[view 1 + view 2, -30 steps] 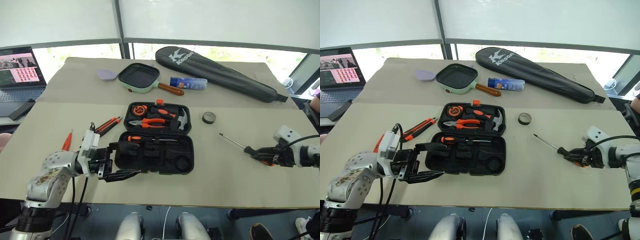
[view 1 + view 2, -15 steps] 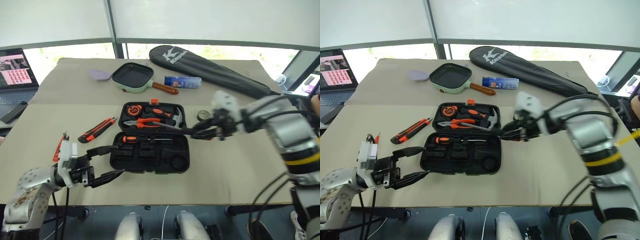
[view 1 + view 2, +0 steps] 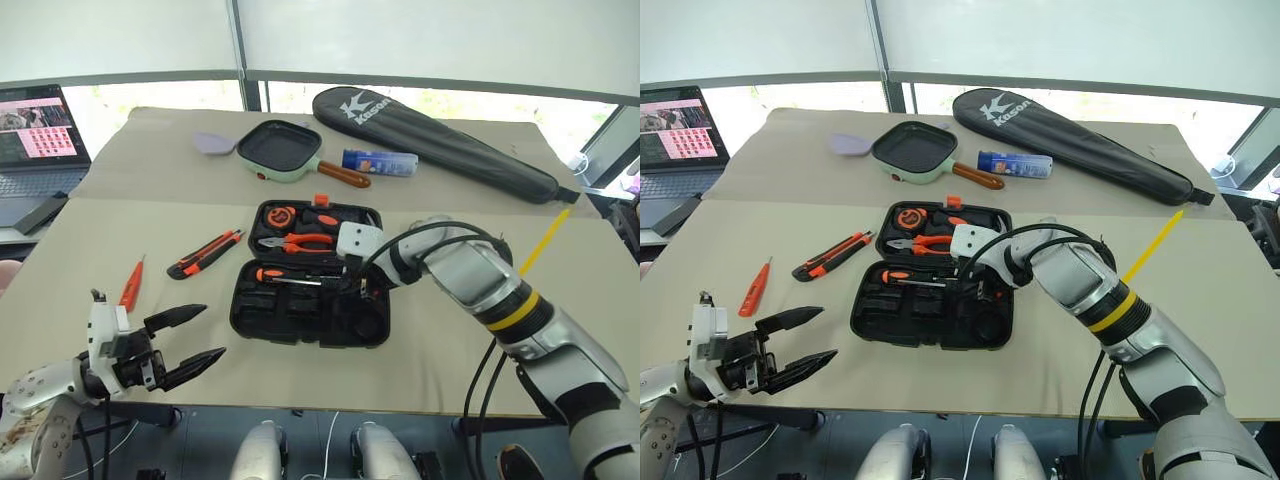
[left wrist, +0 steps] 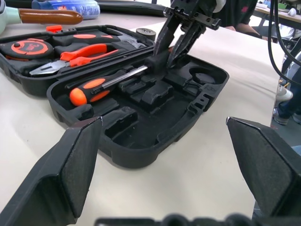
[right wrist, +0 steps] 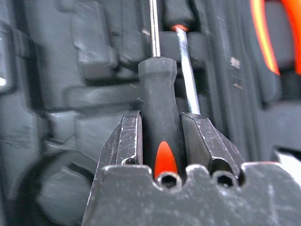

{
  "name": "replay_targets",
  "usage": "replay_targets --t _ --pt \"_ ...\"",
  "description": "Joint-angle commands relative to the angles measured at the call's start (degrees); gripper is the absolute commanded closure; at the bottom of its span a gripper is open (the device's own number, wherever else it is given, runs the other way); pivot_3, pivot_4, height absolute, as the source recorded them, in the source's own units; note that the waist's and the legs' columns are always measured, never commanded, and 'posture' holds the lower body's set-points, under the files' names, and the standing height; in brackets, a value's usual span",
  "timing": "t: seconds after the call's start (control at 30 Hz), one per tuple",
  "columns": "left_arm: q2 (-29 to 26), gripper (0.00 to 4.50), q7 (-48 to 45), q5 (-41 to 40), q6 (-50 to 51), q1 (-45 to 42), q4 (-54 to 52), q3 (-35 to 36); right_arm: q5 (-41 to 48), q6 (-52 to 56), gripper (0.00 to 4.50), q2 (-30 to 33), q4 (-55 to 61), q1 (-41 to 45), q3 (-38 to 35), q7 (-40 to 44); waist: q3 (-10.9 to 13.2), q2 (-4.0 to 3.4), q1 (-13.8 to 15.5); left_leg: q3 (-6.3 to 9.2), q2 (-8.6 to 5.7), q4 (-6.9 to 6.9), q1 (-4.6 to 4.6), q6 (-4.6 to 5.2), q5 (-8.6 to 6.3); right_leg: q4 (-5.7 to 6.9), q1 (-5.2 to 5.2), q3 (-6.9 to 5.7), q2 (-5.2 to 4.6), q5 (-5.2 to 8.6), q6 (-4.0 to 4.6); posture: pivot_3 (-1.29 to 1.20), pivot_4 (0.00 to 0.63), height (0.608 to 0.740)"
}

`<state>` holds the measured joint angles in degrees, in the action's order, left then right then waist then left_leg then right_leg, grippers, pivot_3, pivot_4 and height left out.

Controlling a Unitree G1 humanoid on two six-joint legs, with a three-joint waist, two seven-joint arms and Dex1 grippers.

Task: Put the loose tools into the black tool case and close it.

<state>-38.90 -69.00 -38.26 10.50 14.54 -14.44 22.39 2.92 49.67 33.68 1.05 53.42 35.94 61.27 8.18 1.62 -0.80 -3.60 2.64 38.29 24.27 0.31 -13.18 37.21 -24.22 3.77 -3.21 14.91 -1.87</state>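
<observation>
A: The right wrist view shows the right gripper clamping a screwdriver handle above the black tool case.

B: Left gripper gapes wide near the table edge; the utility knife lies beside the case.

Soft daylight enters through the windows beyond the table's far edge, glaring white there; shadows are faint; the right wrist view's surroundings blur.

I see two beige rectangular tabletops butted together, seam running across. Behind them, white roller blinds drawn low over windows, dark grey frame post between panes; bright daylight and green in strip below blinds. Open laptop with pink-lit screen on grey side desk at far left. Dark floor under table edge.
</observation>
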Motion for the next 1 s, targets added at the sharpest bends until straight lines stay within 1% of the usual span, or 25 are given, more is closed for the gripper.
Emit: replay_targets --t 0.03,0.17,0.43,0.47,0.57,0.6,0.67,0.73,0.8,0.87,0.9,1.0 --pt "0.07 0.0 0.02 0.1 -1.53 -0.15 -0.44 0.67 -2.58 -1.59 3.57 0.76 -0.72 1.28 1.02 0.82 0.0 0.0 -0.05 -0.01 0.0 0.0 0.01 0.0 0.0 0.0 -0.01 0.0 0.0 0.0 0.0 0.0 0.15 0.74" --pt "0.25 0.0 -0.33 0.02 -2.22 0.06 0.32 0.99 -3.82 -4.82 3.57 2.38 -0.33 0.79 2.13 3.34 0.0 0.0 0.06 -0.06 -0.02 0.0 0.0 0.0 0.0 0.0 0.01 0.0 -0.01 0.0 0.0 0.0 0.15 0.74" --pt "0.45 0.0 -0.38 0.29 -3.61 -0.31 1.76 0.69 -5.32 -8.39 3.57 1.24 -1.38 1.17 1.47 4.88 0.0 0.01 -0.07 -0.09 0.01 0.01 0.0 0.0 0.0 0.01 -0.01 0.0 0.01 0.0 0.0 0.0 0.15 0.74" --pt "0.53 0.0 -0.35 0.36 -3.75 -0.29 1.86 0.64 -5.16 -8.84 2.56 0.83 -1.52 1.35 1.23 5.21 0.0 0.01 -0.06 -0.1 0.01 0.01 0.0 0.0 0.0 0.01 -0.01 0.0 0.01 0.0 0.0 0.0 0.15 0.74" --pt "0.74 0.0 -0.12 0.53 -3.99 -0.13 1.88 0.52 -3.87 -9.82 1.81 -0.35 -1.54 1.44 -0.43 6.1 0.0 0.01 -0.07 -0.1 0.01 0.01 0.0 0.0 0.0 0.01 -0.01 0.0 0.01 0.0 0.01 0.0 0.15 0.74" --pt "0.8 0.0 0.01 0.59 -4.01 -0.06 1.83 0.5 -2.49 -10.02 1.38 -0.56 -1.13 1.34 -1.41 7.36 0.0 0.01 -0.07 -0.1 0.01 0.01 0.0 0.0 0.0 0.01 -0.01 0.0 0.01 0.0 0.0 0.0 0.15 0.74" --pt "0.89 0.0 0.15 0.7 -4.02 0.05 1.84 0.51 0.68 -9.74 0.74 -0.58 0.08 1.32 -3.65 10.31 0.0 0.01 -0.18 -0.1 0.02 0.0 0.01 0.0 0.0 0.01 -0.02 0.0 0.02 0.0 0.01 0.0 0.15 0.74" --pt "0.97 0.0 0.29 0.83 -4.02 0.11 1.97 0.48 3.24 -8.46 0.74 -0.03 0.87 1.85 -5.95 12.98 0.0 0.01 -0.37 -0.08 0.07 -0.01 0.0 0.0 0.0 0.0 -0.01 0.0 0.06 0.0 0.01 0.0 0.15 0.74" --pt "0.97 0.0 0.39 0.97 -3.97 -0.14 2.23 0.31 4.86 -9.5 0.74 -0.23 -0.09 2.27 -8.0 13.98 0.0 0.01 -0.33 -0.04 0.09 -0.01 0.0 0.0 0.0 0.01 -0.02 0.0 0.08 -0.01 0.03 0.0 0.15 0.74" --pt "0.93 0.0 0.42 1.12 -3.9 -0.51 2.52 0.14 5.37 -10.58 1.3 -1.32 -2.03 2.46 -9.85 12.61 0.0 0.01 -0.24 -0.03 0.09 -0.01 -0.01 0.0 0.0 0.01 0.0 0.0 0.08 -0.02 0.03 0.0 0.15 0.74" --pt "0.87 0.0 0.36 1.28 -3.95 -0.9 2.87 -0.04 5.06 -12.23 1.51 -1.64 -3.23 2.14 -10.05 12.29 0.0 0.01 -0.23 -0.04 0.08 0.0 -0.02 0.0 0.0 0.01 0.01 0.0 0.08 -0.02 0.04 0.0 0.15 0.74" --pt "0.79 0.0 0.27 1.84 -4.26 -2.14 4.02 -0.56 5.26 -15.77 2.59 -3.51 -5.39 -0.62 -10.74 10.73 -0.01 0.02 -0.19 -0.09 0.08 0.01 -0.05 0.0 0.0 0.02 0.04 0.0 0.08 -0.03 0.05 0.0 0.15 0.74"
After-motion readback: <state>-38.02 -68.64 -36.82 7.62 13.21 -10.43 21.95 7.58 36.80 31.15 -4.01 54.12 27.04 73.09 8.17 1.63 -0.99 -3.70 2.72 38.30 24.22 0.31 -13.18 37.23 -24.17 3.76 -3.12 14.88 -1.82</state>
